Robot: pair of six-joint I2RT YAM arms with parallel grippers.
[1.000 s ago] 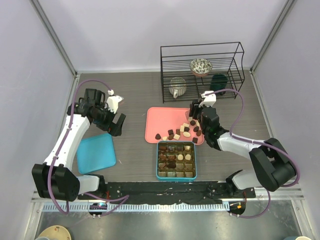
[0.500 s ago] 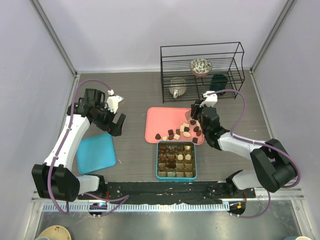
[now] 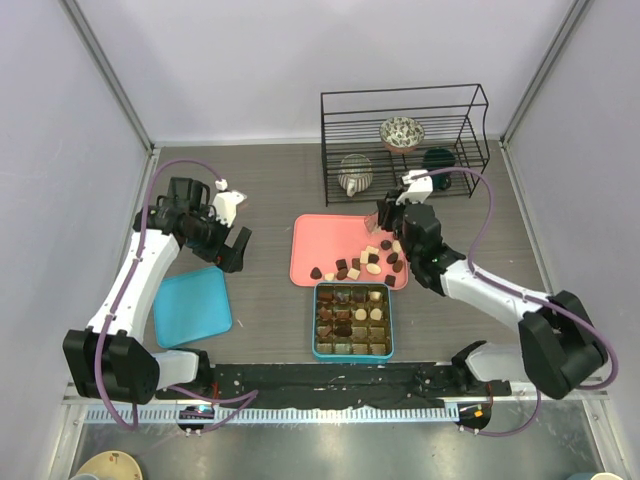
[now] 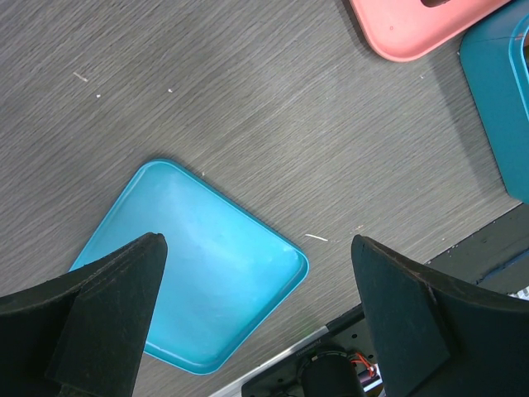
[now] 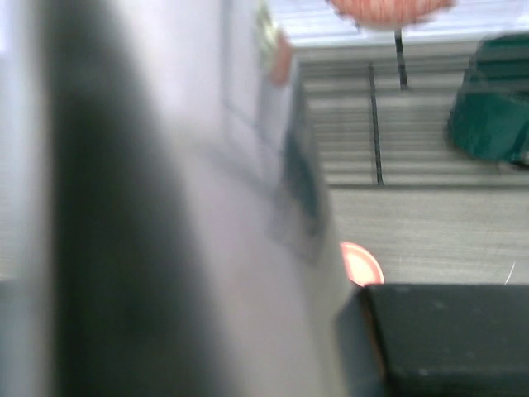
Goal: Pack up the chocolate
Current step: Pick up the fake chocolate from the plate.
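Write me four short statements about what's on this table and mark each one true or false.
1. Loose chocolate pieces lie on the pink tray. True.
2. The teal box stands between the pink tray and the wire rack. False: it stands on the tray's near side, away from the rack.
3. The left gripper is open and holds nothing. True.
4. The wire rack is empty. False: it holds a patterned bowl, a dark green cup and a striped grey vessel.
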